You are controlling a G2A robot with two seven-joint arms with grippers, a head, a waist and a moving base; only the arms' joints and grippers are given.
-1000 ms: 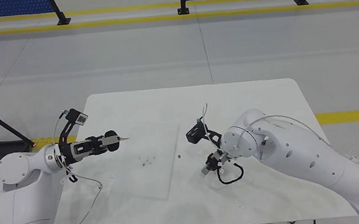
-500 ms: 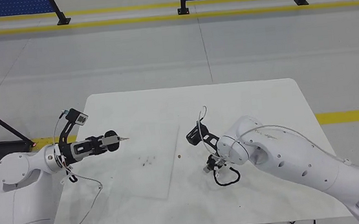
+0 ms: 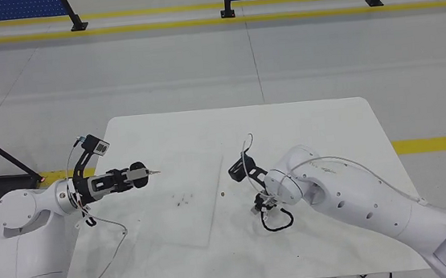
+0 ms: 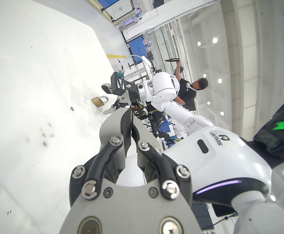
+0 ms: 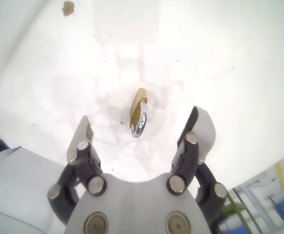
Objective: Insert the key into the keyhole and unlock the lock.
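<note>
**Brass-bodied padlock (image 5: 138, 115) with a chrome shackle lies ungripped; unlocking not begun**

The padlock rests on the white table (image 3: 311, 130), shackle closed into the body, touched by nothing. The right gripper (image 5: 142, 124) hangs just above it with its jaws spread wide, one finger to either side and neither in contact. Its keyhole cannot be made out.

The left gripper (image 4: 127, 113) is well apart from the lock, held above the table's other side, its ribbed pads (image 4: 127, 130) pressed together. A key sits between them.

By this showing the task is at its start. The lock has yet to be grasped and steadied, the key brought across, inserted and turned.
</note>
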